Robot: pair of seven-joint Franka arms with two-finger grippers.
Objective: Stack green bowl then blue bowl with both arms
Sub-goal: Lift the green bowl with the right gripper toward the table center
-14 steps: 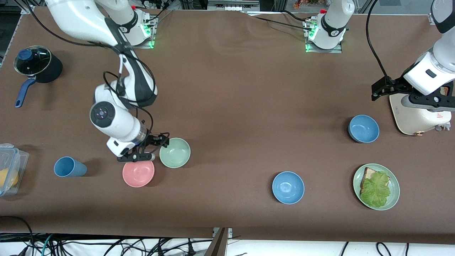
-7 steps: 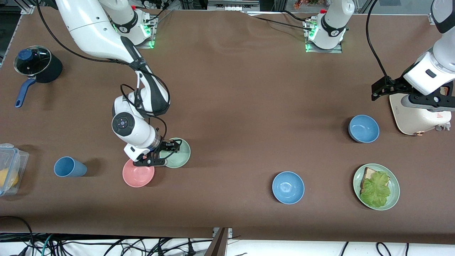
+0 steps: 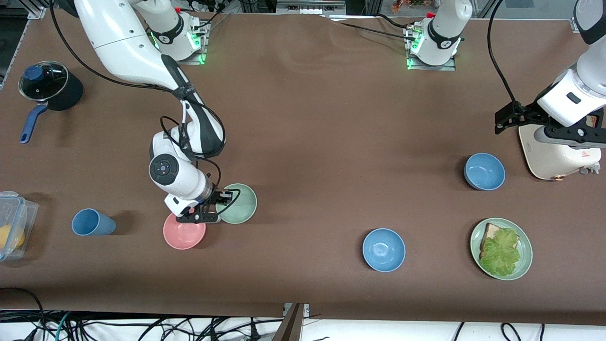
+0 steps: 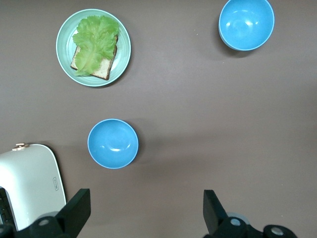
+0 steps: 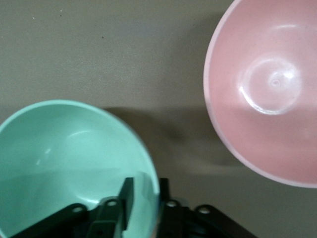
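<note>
The pale green bowl [image 3: 239, 203] sits beside a pink bowl [image 3: 184, 232] toward the right arm's end. My right gripper [image 3: 218, 204] is at the green bowl's rim on the side next to the pink bowl. In the right wrist view, the right gripper [image 5: 146, 191] has one finger inside the green bowl [image 5: 64, 158] and one outside, closing on the rim. One blue bowl [image 3: 384, 249] lies near the front camera; another blue bowl [image 3: 484, 171] sits by the toaster. My left gripper [image 3: 504, 121] waits open and empty, high over the left arm's end [image 4: 143, 215].
A blue cup [image 3: 92, 222], a clear container [image 3: 12, 222] and a lidded black pot [image 3: 47, 87] are at the right arm's end. A cream toaster [image 3: 554, 151] and a green plate [image 3: 523, 265] with bread and lettuce are at the left arm's end.
My right gripper came down from above onto the green bowl's rim and is closing there. The green bowl shifted slightly toward the left arm's end. The left arm has not moved.
</note>
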